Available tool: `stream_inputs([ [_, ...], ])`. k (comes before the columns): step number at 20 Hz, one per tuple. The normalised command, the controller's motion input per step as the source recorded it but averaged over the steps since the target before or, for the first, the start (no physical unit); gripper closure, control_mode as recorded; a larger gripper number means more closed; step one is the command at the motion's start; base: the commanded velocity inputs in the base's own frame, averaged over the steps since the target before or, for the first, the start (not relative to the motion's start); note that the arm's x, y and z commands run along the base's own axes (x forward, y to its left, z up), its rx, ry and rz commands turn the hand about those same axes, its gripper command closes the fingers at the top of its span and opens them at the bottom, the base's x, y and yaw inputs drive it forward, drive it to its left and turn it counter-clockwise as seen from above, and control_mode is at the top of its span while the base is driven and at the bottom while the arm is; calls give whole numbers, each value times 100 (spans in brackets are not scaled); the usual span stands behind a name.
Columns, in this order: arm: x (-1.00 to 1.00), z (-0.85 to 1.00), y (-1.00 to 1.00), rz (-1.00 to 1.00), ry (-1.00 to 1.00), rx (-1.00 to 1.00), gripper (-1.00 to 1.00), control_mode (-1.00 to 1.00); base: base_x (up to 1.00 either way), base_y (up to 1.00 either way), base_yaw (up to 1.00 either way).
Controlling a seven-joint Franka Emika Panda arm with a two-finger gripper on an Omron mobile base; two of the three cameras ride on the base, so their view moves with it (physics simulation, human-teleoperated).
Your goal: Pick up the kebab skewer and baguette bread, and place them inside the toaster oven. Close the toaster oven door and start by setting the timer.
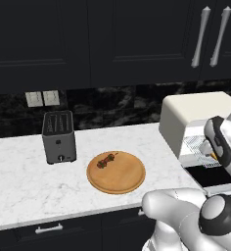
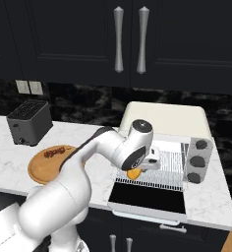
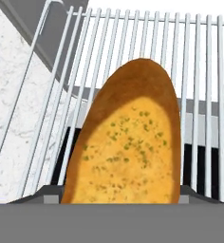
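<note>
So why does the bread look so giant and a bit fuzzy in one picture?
In the hand view the baguette bread sits right before the camera, so it looms large with soft edges; in the right base view it is a small orange bit on the wire rack, evenly lit.

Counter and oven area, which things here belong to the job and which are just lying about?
Part of the job:
- baguette bread, at the fingers over the wire rack
- kebab skewer, on the wooden board
- toaster oven
- toaster oven door, open

Lying about:
- slot toaster
- wall outlets
</note>
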Motion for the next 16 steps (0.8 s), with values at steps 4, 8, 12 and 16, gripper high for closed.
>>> stream_inputs([
  [4,19,-1,-2,0,-1,0,100,-100,0,0,0],
  [8,17,-8,0,0,0,0,100,-100,0,0,0],
  [12,5,-19,0,0,0,0,100,-100,0,0,0],
  [16,-1,-18,0,0,0,0,-100,-100,0,0,0],
])
